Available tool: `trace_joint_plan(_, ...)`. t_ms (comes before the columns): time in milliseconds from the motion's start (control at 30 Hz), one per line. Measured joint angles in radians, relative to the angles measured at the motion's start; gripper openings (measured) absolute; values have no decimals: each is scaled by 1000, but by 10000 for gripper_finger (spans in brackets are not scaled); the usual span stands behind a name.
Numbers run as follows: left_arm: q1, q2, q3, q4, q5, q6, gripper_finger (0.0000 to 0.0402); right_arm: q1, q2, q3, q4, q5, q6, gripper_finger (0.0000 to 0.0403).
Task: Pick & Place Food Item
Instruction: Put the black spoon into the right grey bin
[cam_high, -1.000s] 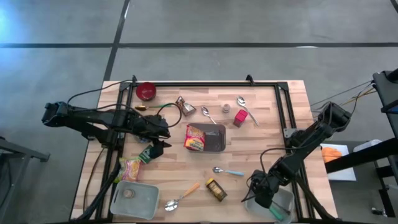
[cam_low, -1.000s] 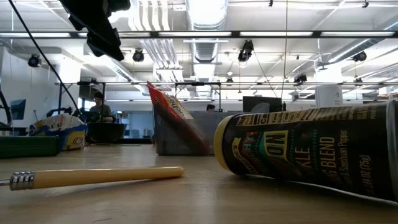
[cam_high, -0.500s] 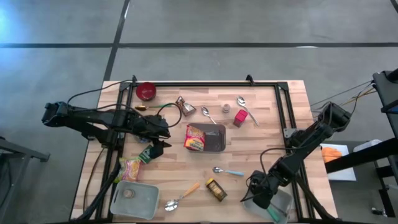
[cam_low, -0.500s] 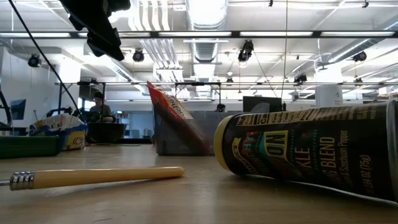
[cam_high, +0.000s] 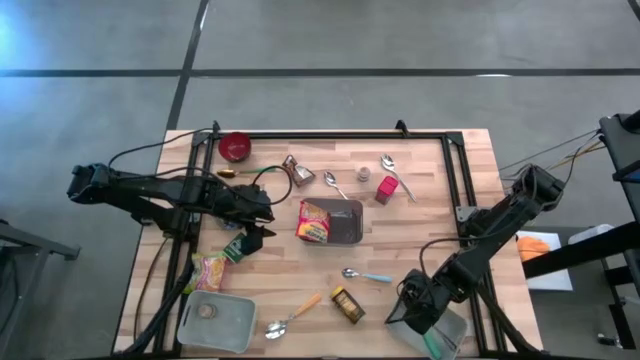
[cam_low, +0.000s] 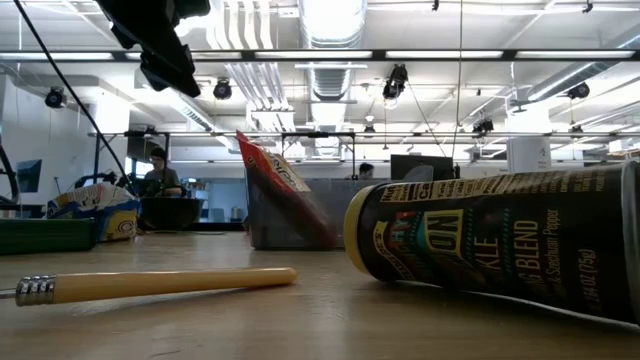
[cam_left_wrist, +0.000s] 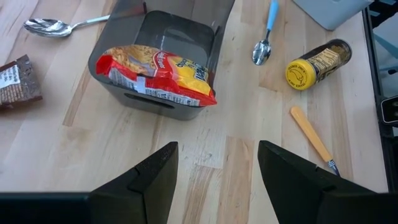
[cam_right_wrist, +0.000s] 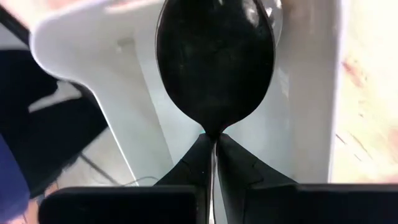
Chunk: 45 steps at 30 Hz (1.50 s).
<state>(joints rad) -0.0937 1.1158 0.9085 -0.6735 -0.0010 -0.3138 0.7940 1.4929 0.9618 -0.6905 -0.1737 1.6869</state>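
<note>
Floor: smooth grey concrete (cam_high: 350, 40), crossed by dark seam lines.
Table: pale wooden plank top (cam_high: 420, 250), edged by a black metal frame (cam_high: 330, 134).
Ceiling: white, with exposed pipes and long fluorescent strip lights (cam_low: 330, 20); black spot lamps (cam_low: 397, 80) hang from rails.
Back of room: desks and dark monitors (cam_low: 420, 166); a person (cam_low: 160, 172) sits at left.

Jar (cam_low: 500, 250) cut off at low view's right edge; label partly unreadable.
</note>
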Motion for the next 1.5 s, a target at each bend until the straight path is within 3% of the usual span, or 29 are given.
trace_joint_plan(133, 0, 0, 0, 1, 0, 0, 226, 0, -1, 18, -13, 69, 81, 12)
trace_joint_plan(433, 0, 0, 0, 2, 0, 1, 226, 0, -4, 24, -13, 73, 335, 12)
trace_joint_plan(1267, 1, 0, 0, 2, 0, 3, 226, 0, -3, -65, 3, 72, 355, 12)
trace_joint_plan(1500, 1, 0, 0, 2, 0, -1, 226, 0, -3, -141, 162, 72, 429, 12)
